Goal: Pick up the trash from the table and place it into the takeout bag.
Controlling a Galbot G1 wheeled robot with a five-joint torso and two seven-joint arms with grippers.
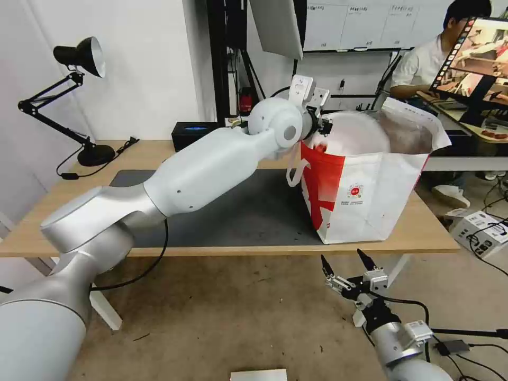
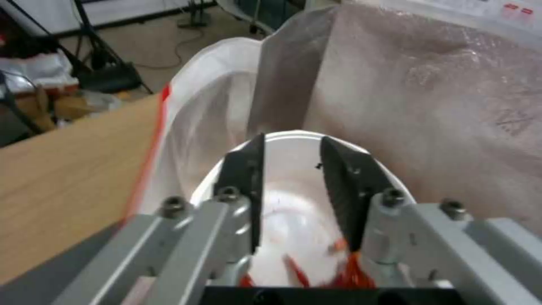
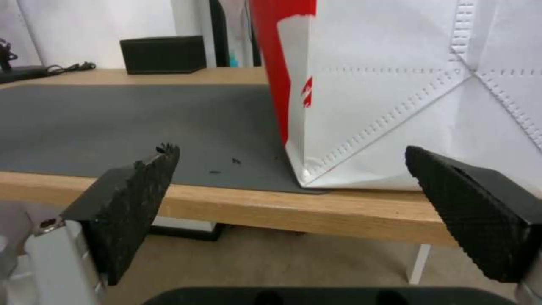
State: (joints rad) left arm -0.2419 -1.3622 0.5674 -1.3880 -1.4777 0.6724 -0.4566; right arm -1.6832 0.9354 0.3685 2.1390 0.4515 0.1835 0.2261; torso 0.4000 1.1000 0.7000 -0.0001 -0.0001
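The takeout bag [image 1: 370, 196] stands open on the right end of the table [image 1: 63, 211], at the edge of the dark mat [image 1: 254, 211]. My left gripper [image 1: 324, 127] reaches over the bag's left rim. In the left wrist view its fingers [image 2: 248, 169] are a little apart, and the white bowl [image 2: 294, 212] with red scraps lies tilted just beyond them against the foil lining [image 2: 440, 84]. Nothing is pinched between them. The bowl [image 1: 354, 132] shows blurred inside the bag's mouth. My right gripper [image 1: 343, 257] hangs open in front of the table's front edge, facing the bag's corner [image 3: 308, 173].
A black desk lamp [image 1: 79, 58] stands at the table's back left and a black box [image 1: 196, 132] at the back centre. A person sits at a desk behind the bag. Small boxes and cables lie on the floor at right [image 1: 479, 230].
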